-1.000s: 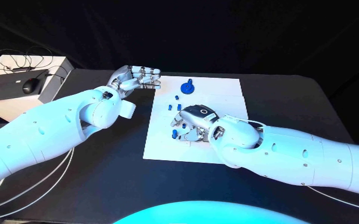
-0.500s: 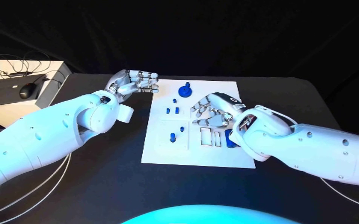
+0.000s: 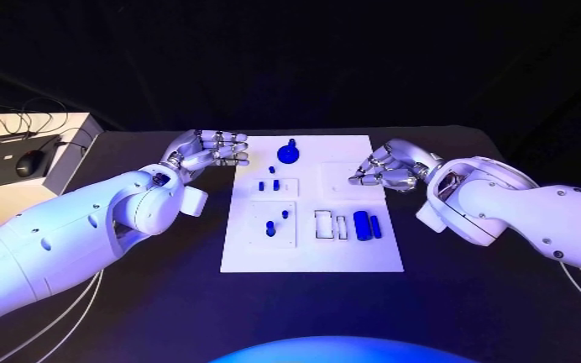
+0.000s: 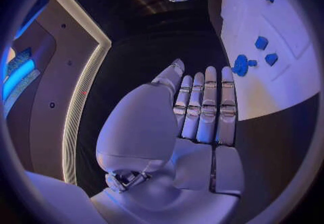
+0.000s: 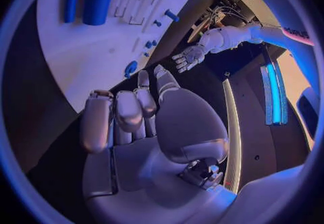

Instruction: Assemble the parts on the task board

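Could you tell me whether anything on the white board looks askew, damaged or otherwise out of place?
Nothing stands out: the white board lies flat and square on the table, and its blue pieces sit in tidy groups.

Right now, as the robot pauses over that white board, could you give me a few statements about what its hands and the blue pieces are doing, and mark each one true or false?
1. The right robot hand holds a blue piece. False: it holds nothing; its fingers are curled at the board's right edge.
2. The left robot hand is beside the board's left edge, not over it. True.
3. Two long blue pieces lie side by side in the right part of the task board. True.
4. The round blue piece sits at the board's near edge, closest to the robot. False: it sits near the far edge.
5. The left robot hand grips a small blue peg. False: its fingers are straight and together, holding nothing.
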